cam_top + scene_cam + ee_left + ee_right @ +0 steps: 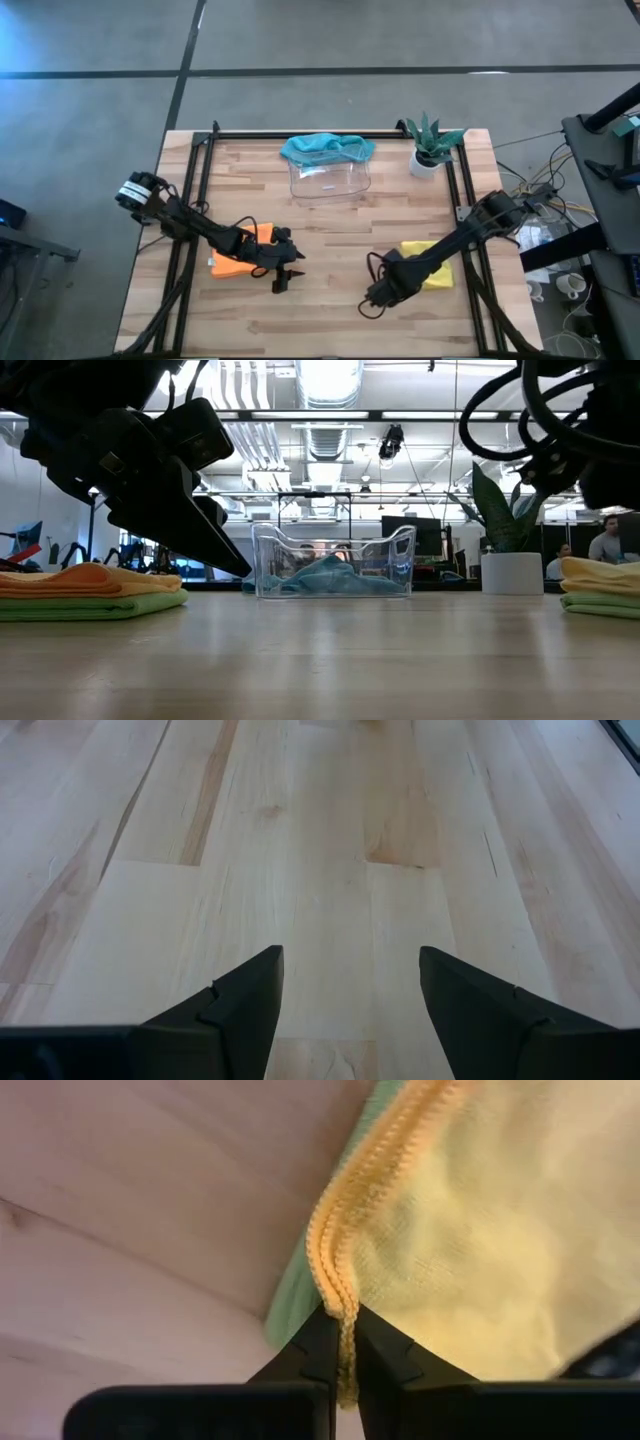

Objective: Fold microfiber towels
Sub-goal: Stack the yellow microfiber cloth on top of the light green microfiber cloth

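R gripper [340, 1342] pinching yellow towel [480, 1230] edge | L gripper [350, 990] wide, empty

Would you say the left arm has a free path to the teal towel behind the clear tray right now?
Probably yes: the left gripper is open and empty over bare wood, and only the clear tray, low enough to reach over, stands between it and the teal towel.

An open-plan lab or workshop: bare ceiling ducts [325, 385] and strip lights above the wooden surface [320, 660], monitors [415, 535] and a seated person [605, 540] behind it.
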